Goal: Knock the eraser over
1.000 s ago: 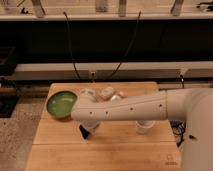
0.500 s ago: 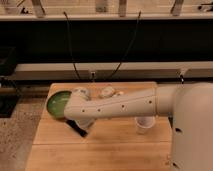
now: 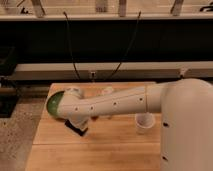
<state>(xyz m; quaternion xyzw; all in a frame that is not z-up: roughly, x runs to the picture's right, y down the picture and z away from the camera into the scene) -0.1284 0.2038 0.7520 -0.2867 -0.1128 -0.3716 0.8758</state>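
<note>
My arm reaches from the right across the wooden table (image 3: 115, 145), and its end hangs down at the front of the green bowl (image 3: 52, 104). The gripper (image 3: 76, 128) is the dark tip below the arm's end, a little above the table top. A flat black shape shows at that same spot, and I cannot tell whether it is the eraser or part of the gripper. No separate upright black block shows anywhere on the table.
A white cup (image 3: 144, 122) stands on the table right of the gripper. A pale object sits behind the arm, at the table's middle back. A dark shelf and cables run behind the table.
The arm has swung left and forward, so it now covers more of the green bowl. The gripper has moved left.
</note>
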